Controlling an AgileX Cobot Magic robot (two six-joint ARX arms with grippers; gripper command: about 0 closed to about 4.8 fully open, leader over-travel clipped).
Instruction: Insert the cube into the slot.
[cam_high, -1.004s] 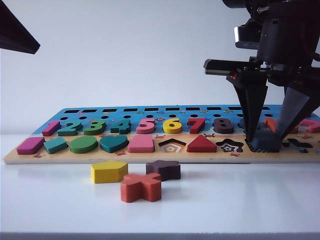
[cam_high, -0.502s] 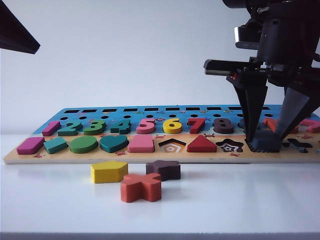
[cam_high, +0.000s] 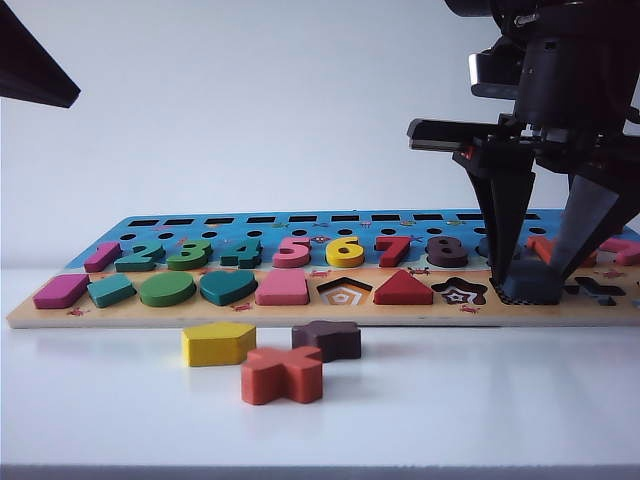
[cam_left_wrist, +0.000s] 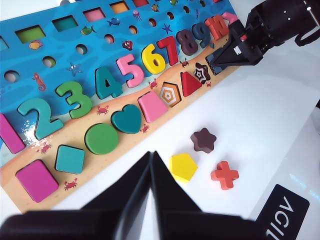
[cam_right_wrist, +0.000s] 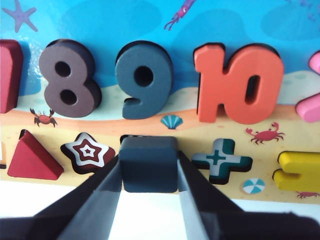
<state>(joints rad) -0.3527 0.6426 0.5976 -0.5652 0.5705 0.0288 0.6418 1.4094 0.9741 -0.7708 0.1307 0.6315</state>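
Note:
The cube (cam_right_wrist: 149, 162), a dark navy block with rounded corners, is pinched between the fingers of my right gripper (cam_right_wrist: 149, 171), which is shut on it. It sits low over the square slot (cam_right_wrist: 131, 136), between the star recess (cam_right_wrist: 87, 150) and the cross recess (cam_right_wrist: 217, 159); only part of the slot shows. In the exterior view the cube (cam_high: 530, 284) touches the board at the right, slightly tilted, under the right gripper (cam_high: 530, 276). My left gripper (cam_left_wrist: 151, 155) hangs shut and holds nothing, above the table in front of the board.
The puzzle board (cam_high: 300, 312) holds raised numbers and shape pieces. Three loose pieces lie on the white table in front of it: a yellow pentagon (cam_high: 218, 343), a dark brown star (cam_high: 327, 339) and an orange-red cross (cam_high: 282, 374). Part of the left arm (cam_high: 30, 60) shows at the upper left.

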